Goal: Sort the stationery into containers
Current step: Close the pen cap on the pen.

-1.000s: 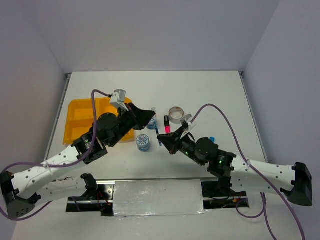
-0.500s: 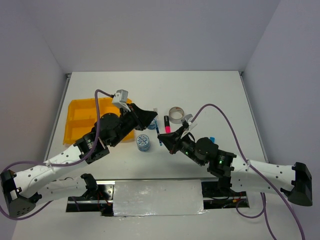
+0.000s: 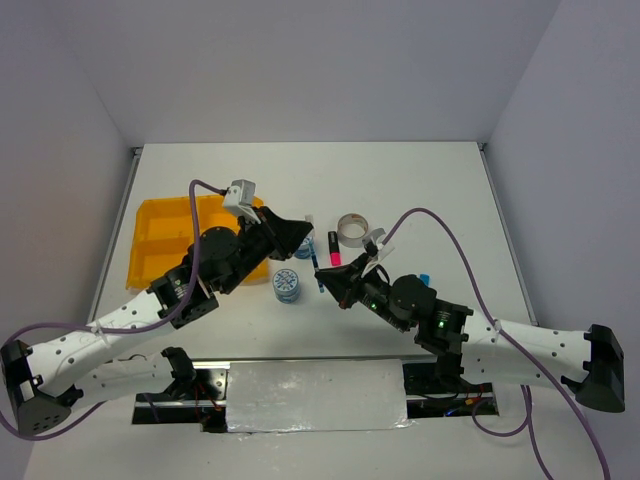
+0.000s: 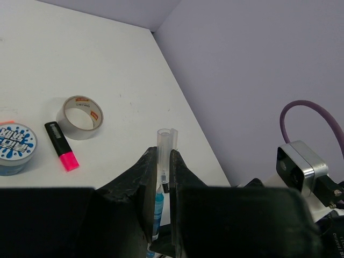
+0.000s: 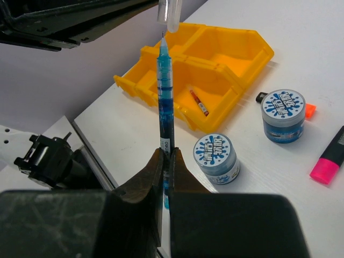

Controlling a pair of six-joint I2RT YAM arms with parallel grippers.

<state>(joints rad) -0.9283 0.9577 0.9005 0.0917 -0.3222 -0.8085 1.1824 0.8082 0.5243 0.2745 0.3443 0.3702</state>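
My left gripper [image 4: 161,156] is shut on a clear pen cap [image 4: 166,141], also seen in the right wrist view [image 5: 169,12]. My right gripper [image 5: 166,156] is shut on a blue pen [image 5: 165,91] held upright, its tip just at the cap's open end. The two grippers meet above the table's middle [image 3: 312,255]. The yellow-orange tray [image 3: 150,250] lies at the left; one compartment holds a red pen [image 5: 199,103]. Two blue-white jars [image 5: 216,156] [image 5: 283,114], a pink highlighter [image 3: 334,249] and a grey tape ring [image 3: 351,230] lie on the table.
An orange-and-black item [image 5: 310,110] lies partly hidden behind the far jar. A small blue object [image 3: 424,279] shows beside the right arm. White walls close the table on three sides.
My left gripper with the cap has barely moved. The right arm and the table items have not moved.
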